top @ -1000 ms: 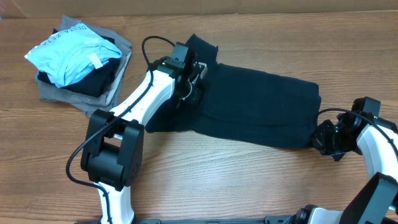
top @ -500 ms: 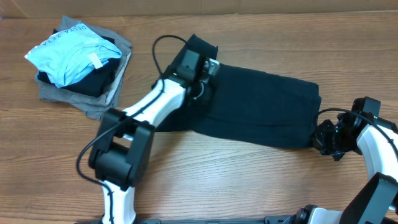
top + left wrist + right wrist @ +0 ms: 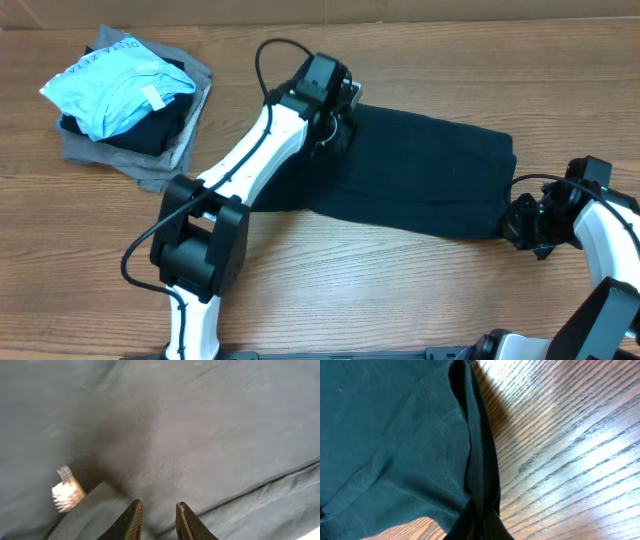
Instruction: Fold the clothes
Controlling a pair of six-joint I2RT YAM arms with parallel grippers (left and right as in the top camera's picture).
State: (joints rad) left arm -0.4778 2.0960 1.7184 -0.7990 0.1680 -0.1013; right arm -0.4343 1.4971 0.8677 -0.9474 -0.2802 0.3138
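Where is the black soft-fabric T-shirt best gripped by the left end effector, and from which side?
Probably its left end, at the far corner under the left end effector, coming down from above. The black soft-fabric T-shirt lies flat as a long strip, so only edges offer a pinch; the right end effector holds the right end.

Matt black cloth T-shirt (image 3: 430,185), glossy grained wood table (image 3: 400,290), smooth white plastic left arm (image 3: 255,155)
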